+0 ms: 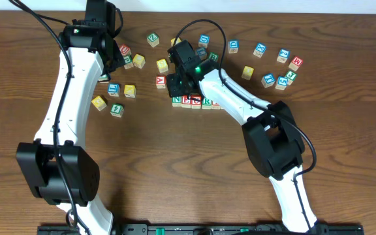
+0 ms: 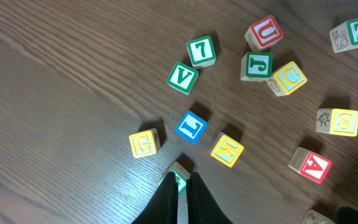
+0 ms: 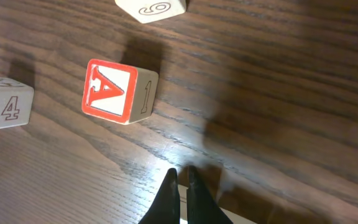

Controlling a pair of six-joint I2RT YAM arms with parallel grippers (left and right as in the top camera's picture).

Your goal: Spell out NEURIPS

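Note:
A row of letter cubes (image 1: pixel 194 101) lies mid-table in the overhead view; it starts N (image 1: pixel 177 100), E (image 1: pixel 187 100), and its right end is hidden under the right arm. My right gripper (image 1: pixel 179 85) hovers just behind the row's left end. In the right wrist view its fingers (image 3: pixel 181 175) are shut and empty, with a red A cube (image 3: pixel 110 90) ahead to the left. My left gripper (image 2: pixel 181 182) is shut, its tips over a green cube (image 2: pixel 179 175). A yellow S cube (image 2: pixel 339 121) and a red U cube (image 2: pixel 265 32) lie loose.
Loose cubes surround the left gripper: yellow G (image 2: pixel 145 143), blue L (image 2: pixel 191 127), yellow K (image 2: pixel 227 150), green V (image 2: pixel 182 78), red A (image 2: pixel 311 165). More cubes are scattered at the back right (image 1: pixel 273 65). A 4 cube (image 3: pixel 5 102) lies left of the right gripper.

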